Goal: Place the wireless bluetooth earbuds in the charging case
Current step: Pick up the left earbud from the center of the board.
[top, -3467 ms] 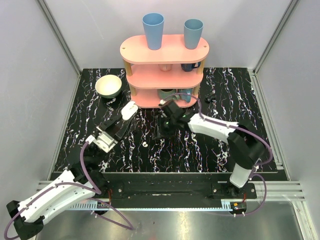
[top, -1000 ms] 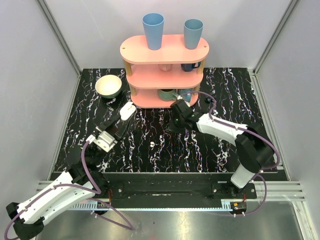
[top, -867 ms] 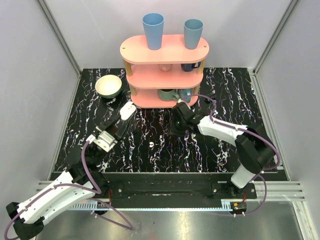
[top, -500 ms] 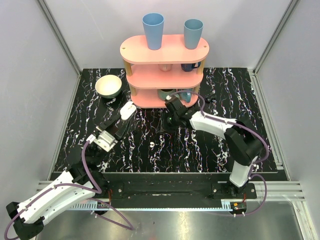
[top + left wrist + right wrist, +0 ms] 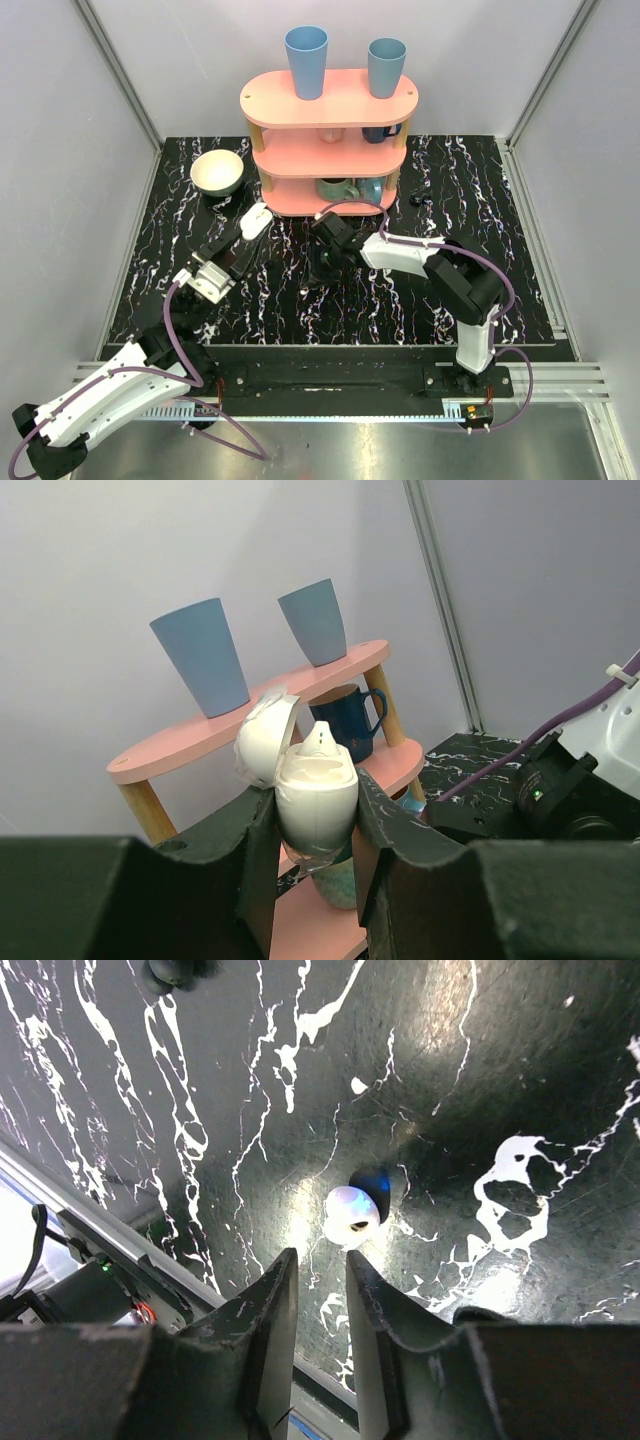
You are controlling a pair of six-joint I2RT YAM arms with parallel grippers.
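My left gripper (image 5: pixel 315 812) is shut on the white charging case (image 5: pixel 316 798) and holds it upright above the table, lid (image 5: pixel 262 738) open. One white earbud (image 5: pixel 318 738) sits in the case, its tip poking out. In the top view the case (image 5: pixel 256 221) is left of the shelf, with the left gripper (image 5: pixel 246 238) under it. The second earbud (image 5: pixel 351 1216) lies on the black marble table, just beyond the tips of my right gripper (image 5: pixel 320 1258). Its jaws are a narrow gap apart and empty. In the top view the right gripper (image 5: pixel 316 270) points down over that spot and the earbud is just visible.
A pink three-tier shelf (image 5: pixel 330 100) stands at the back centre with two blue cups (image 5: pixel 306 60) on top and mugs on lower tiers. A cream bowl (image 5: pixel 217 172) sits back left. A small black object (image 5: pixel 416 200) lies right of the shelf.
My right arm has swung left from near the shelf's right foot and lowered its gripper over the loose earbud. The left arm and the case have not moved.
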